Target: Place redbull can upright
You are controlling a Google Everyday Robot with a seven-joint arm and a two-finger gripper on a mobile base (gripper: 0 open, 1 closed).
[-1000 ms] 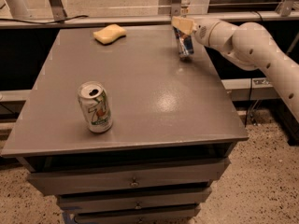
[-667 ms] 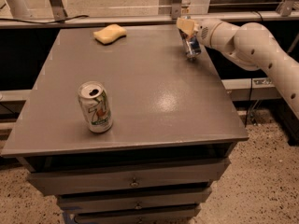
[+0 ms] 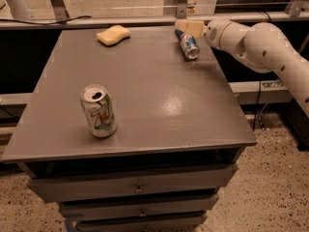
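One slim blue-and-silver redbull can (image 3: 188,44) is tilted, just below the open tool (image 3: 186,30) at the far right corner of the grey desk (image 3: 159,105); next, I judge, it needs righting, then release.

1. The arm (image 3: 263,45) is white, built of smooth, rounded segments that bulge at the joints.
2. Its shell is pricked with small dark dots in places.
3. A rounded white wrist housing (image 3: 219,33) ends the arm.
4. The pincer (image 3: 179,26) is pale tan and blocky, at the far right corner of the table (image 3: 145,95).
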